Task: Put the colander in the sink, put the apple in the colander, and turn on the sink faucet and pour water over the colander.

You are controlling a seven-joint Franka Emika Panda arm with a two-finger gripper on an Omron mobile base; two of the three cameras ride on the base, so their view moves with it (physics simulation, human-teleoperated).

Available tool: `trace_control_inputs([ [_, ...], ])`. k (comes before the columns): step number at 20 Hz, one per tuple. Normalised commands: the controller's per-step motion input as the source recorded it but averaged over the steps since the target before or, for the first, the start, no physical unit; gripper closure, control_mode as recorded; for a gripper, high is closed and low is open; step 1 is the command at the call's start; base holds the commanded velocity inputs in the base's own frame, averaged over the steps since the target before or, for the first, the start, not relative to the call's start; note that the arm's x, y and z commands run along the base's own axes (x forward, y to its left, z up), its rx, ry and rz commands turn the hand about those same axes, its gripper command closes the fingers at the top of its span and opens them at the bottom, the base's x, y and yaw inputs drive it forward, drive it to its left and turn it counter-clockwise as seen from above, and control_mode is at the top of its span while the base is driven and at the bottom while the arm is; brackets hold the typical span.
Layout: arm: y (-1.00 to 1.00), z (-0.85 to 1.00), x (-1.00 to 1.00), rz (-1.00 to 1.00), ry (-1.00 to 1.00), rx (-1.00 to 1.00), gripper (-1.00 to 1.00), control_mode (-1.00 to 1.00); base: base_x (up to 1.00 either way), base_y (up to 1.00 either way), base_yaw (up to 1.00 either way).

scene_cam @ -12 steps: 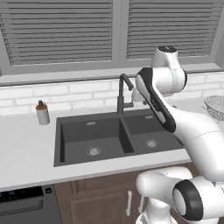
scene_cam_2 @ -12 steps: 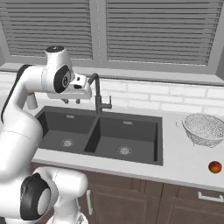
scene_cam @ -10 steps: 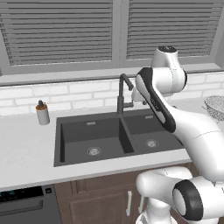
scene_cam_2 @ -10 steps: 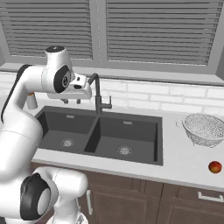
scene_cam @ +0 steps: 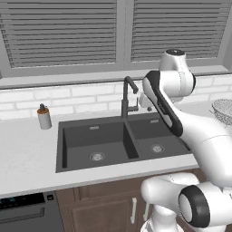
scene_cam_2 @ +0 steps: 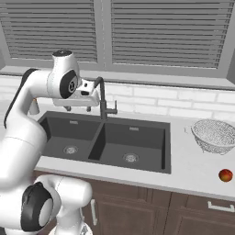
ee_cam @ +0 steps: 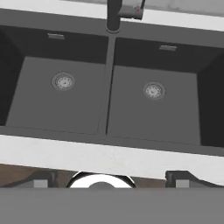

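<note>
1. Arm (scene_cam: pixel 199 136): glossy white rounded shells.
2. Joints: dark grey rings and black bands between shells.
3. Base (scene_cam_2: pixel 59 197): bulbous white housing with a round dark cap.
4. Fingertips (ee_cam: pixel 181 178): small, dark grey.

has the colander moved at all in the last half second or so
No. The colander sits on the counter right of the sink, behind the apple, same spot as in the earlier right base views.

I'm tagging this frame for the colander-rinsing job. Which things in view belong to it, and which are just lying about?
Belongs to the job:
colander, on the counter
apple, on the counter
sink, both basins bare
sink faucet, no water running

Just lying about:
soap dispenser
dishwasher
</note>
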Motion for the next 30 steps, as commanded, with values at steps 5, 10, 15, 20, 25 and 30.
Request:
trace_control_inputs([
  [5, -0.98, -0.07, -0.18, -0.08, 0.17, 0.01, -1.00, -1.00, 0.00, 0.00, 0.00],
  [10, -1.00, 0.00, -0.09, -0.12, 0.27, 0.01, -1.00, -1.00, 0.00, 0.00, 0.00],
  [15, -1.00, -0.01, -0.01, -0.13, 0.33, 0.00, -1.00, -1.00, 0.00, 0.00, 0.00],
  [20, -1.00, -0.07, 0.01, -0.05, 0.25, 0.00, -1.00, -1.00, 0.00, 0.00, 0.00],
  [25, -0.84, -0.12, 0.13, 0.02, 0.07, 0.00, -1.00, -1.00, 0.00, 0.00, 0.00],
  [30, -0.71, -0.20, 0.14, 0.06, 0.00, 0.06, -1.00, -1.00, 0.00, 0.00, 0.00],
])
